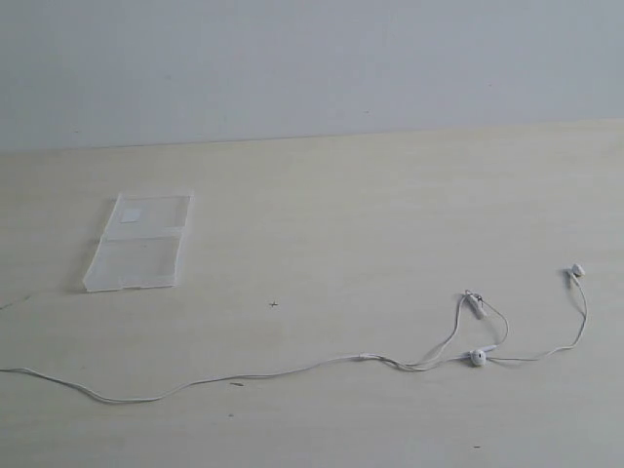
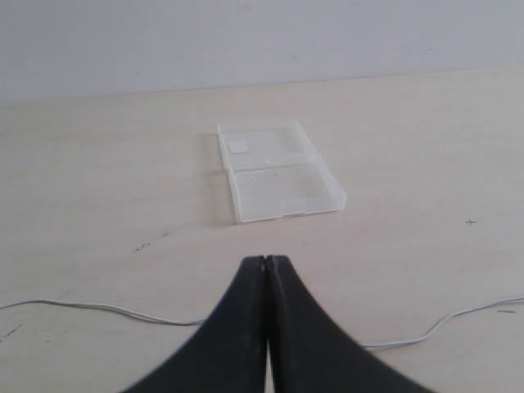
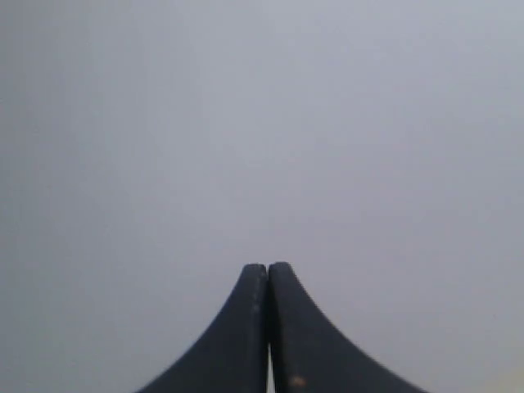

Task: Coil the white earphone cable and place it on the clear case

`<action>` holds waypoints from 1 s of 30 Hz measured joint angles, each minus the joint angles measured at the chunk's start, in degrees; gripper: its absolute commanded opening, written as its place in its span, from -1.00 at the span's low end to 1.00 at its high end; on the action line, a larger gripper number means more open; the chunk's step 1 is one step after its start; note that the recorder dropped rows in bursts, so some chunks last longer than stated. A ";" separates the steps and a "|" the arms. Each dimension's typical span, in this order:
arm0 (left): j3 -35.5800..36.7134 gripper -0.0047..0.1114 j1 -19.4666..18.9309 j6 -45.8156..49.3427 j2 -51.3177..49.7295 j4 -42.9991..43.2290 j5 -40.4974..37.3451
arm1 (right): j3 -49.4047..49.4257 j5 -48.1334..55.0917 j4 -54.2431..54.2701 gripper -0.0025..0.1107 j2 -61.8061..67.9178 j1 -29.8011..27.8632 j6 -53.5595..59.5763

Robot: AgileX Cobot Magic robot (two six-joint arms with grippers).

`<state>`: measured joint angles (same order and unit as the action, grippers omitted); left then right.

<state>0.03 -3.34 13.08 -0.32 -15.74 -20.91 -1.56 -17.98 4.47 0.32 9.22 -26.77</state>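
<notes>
Opening stage of the coiling task. The white earphone cable (image 1: 302, 367) lies uncoiled along the near part of the table (image 1: 390, 214). It runs from the left edge to the right, where it splits toward two earbuds (image 1: 477, 358), with the inline remote (image 1: 475, 304) just beyond the nearer bud. The clear case (image 1: 139, 244) rests open and flat at far left, well apart from the cable and with nothing on it.

The left gripper (image 2: 267, 259) hangs above the cable's left run, facing the case, its fingers clenched together on nothing. The right gripper (image 3: 268, 265) is likewise pressed closed and empty, pointed at a blank grey wall (image 3: 246, 123). Neither arm appears in the exterior view.

Judged step: approach, with no grasp yet made. The next move probably calls for parting the fingers, descending to pinch the thin wire, and gathering it in loops. The wire's slenderness against the flat surface makes the pinch delicate.
</notes>
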 measured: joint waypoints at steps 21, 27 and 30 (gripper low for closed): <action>0.00 -0.92 0.00 0.00 0.00 0.00 0.00 | -30.00 -1.83 -104.08 -0.96 29.36 0.00 -83.05; 0.00 -0.92 0.00 0.00 0.00 0.00 0.00 | -33.95 3.84 -102.64 -0.96 30.51 0.00 -77.57; 0.00 -0.92 0.00 0.00 0.00 0.00 0.00 | -41.83 -3.19 -103.52 -0.92 35.61 0.00 -74.06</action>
<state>0.03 -3.34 13.08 -0.32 -15.74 -20.91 -43.39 -21.18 -99.05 35.93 9.22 -100.83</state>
